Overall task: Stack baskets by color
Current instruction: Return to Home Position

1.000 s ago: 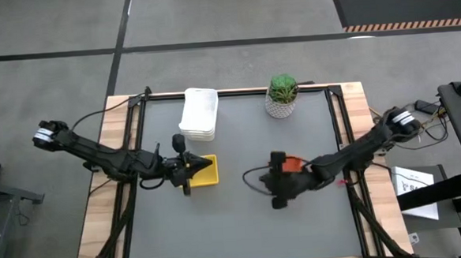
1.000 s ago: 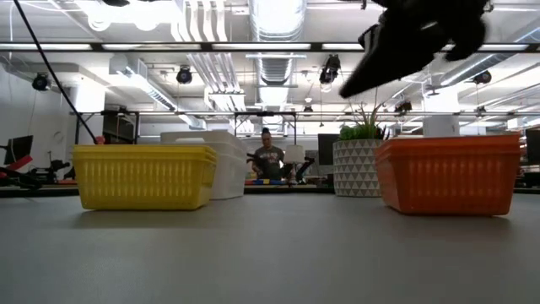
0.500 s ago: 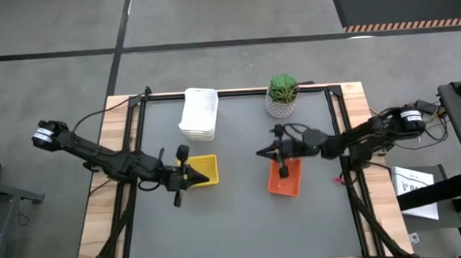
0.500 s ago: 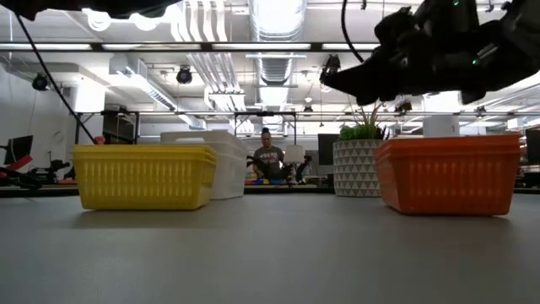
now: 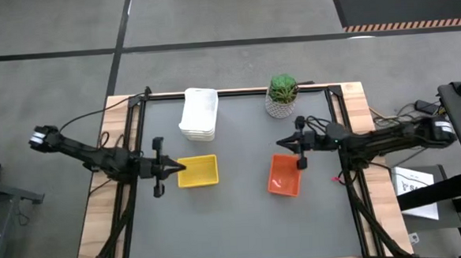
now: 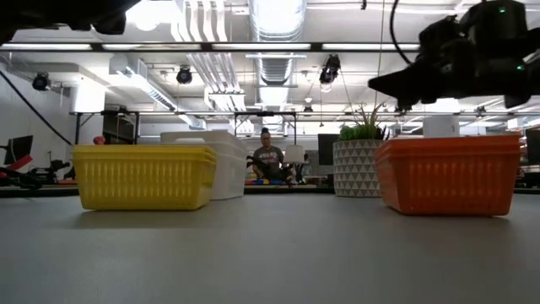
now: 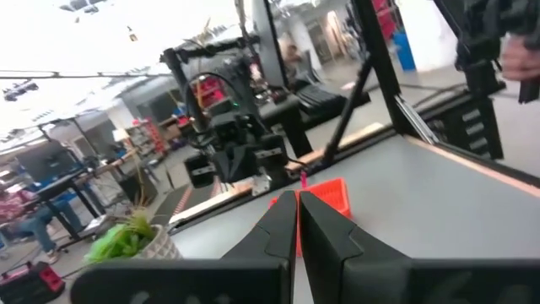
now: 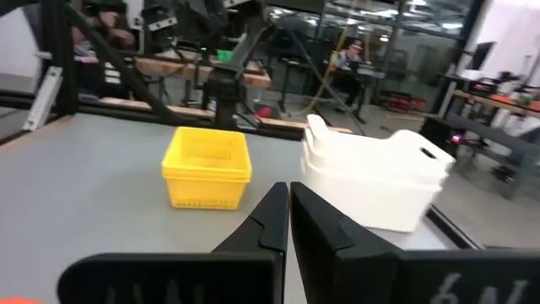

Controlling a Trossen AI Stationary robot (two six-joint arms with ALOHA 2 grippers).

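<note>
A stack of white baskets (image 5: 199, 113) stands at the far edge of the table. A yellow stack (image 5: 197, 171) rests on its bottom left of the middle, and an orange stack (image 5: 284, 174) right of the middle. My left gripper (image 5: 177, 169) is shut and level. It points at the yellow stack's left end from above the table and holds nothing. My right gripper (image 5: 278, 143) is also shut and level, over the far end of the orange stack (image 6: 447, 173). It points toward the yellow stack (image 8: 208, 173) and the white stack (image 8: 380, 177).
A green plant in a white patterned pot (image 5: 282, 95) stands at the far edge, right of the white stack. Black frame rails (image 5: 336, 115) run along the table's sides. Bare grey mat (image 5: 235, 223) lies toward the near edge. A person (image 6: 268, 159) sits far behind the table.
My left gripper has drawn back from over the yellow stack toward the table's left edge, sinking and rolling a little. My right gripper has pulled back toward the right and far edges, tipping up to level and uncovering the orange stack. All the stacks have stayed put.
</note>
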